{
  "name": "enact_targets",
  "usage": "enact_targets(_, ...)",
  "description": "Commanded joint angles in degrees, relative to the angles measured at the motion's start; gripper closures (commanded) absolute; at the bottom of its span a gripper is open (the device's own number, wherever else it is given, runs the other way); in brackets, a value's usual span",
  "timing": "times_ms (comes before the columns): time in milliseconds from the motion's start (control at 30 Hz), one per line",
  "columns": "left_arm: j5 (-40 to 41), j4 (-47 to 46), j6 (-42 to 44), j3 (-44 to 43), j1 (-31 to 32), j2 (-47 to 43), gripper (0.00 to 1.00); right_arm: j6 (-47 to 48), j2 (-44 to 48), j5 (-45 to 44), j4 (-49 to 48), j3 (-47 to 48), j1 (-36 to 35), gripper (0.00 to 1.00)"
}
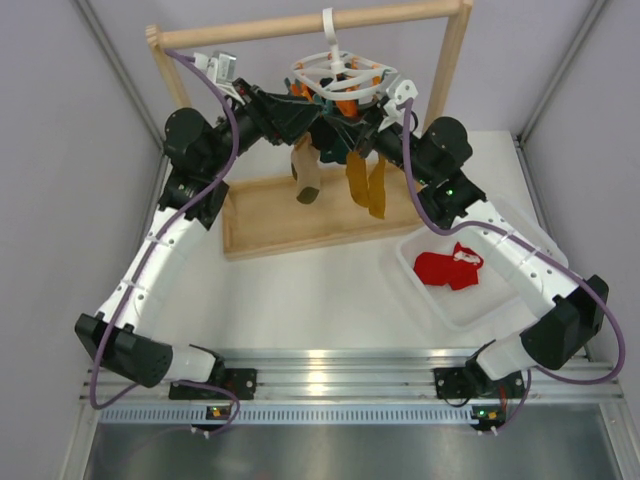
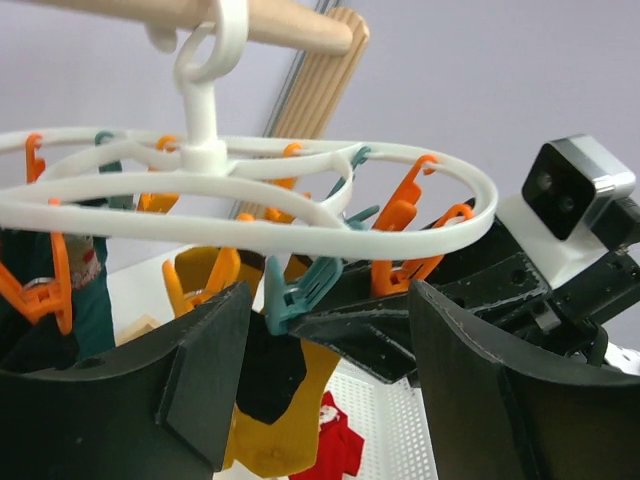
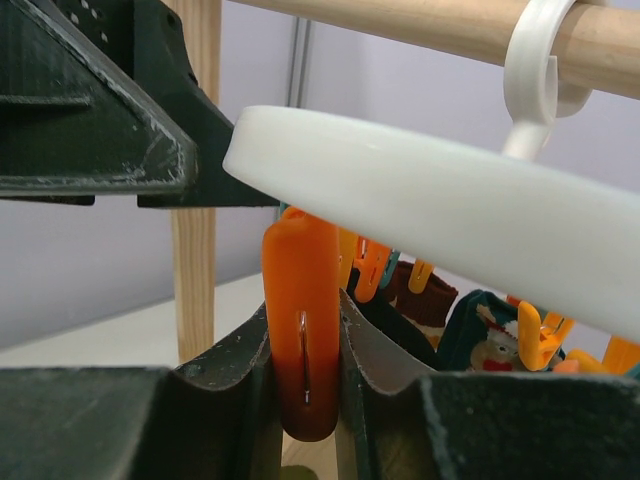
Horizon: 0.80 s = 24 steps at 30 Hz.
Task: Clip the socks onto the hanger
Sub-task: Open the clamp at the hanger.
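My left gripper stands released under the hanger, its jaws spread wide and gripping nothing; a teal clip hangs in the gap between them. The hanger is hooked on the top bar of the wooden rack, at the table's far side. A tan sock with a dark toe and a mustard pair hang from its clips. My right gripper is clenched on an orange clip just below the white ring. Right of the rack, a white tray on the table holds the red socks, a white patch showing on them
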State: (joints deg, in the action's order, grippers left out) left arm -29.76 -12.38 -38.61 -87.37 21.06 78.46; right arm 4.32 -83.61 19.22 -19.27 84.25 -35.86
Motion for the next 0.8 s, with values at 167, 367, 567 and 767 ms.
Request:
enact_targets(167,2.07,3.76,7.84,-6.14,1.18,1.7,0.3,-0.98,2.67,0.81,-1.04,1.71,0.52,1.0)
enact_targets(367,2.86,6.76,9.87,-8.07,2.23,3.11,0.31,-1.07,2.84,0.82,-1.04,1.45,0.52,1.0)
enact_targets(567,3.22,7.46,10.92,-8.78,2.93,3.81,0.32,-0.89,3.02,1.08,-1.04,1.27,0.52,1.0)
enact_targets(767,3.57,7.37,10.92,-10.18,3.46,4.6,0.33,-0.71,3.11,1.17,-0.77,1.27,0.44,1.0)
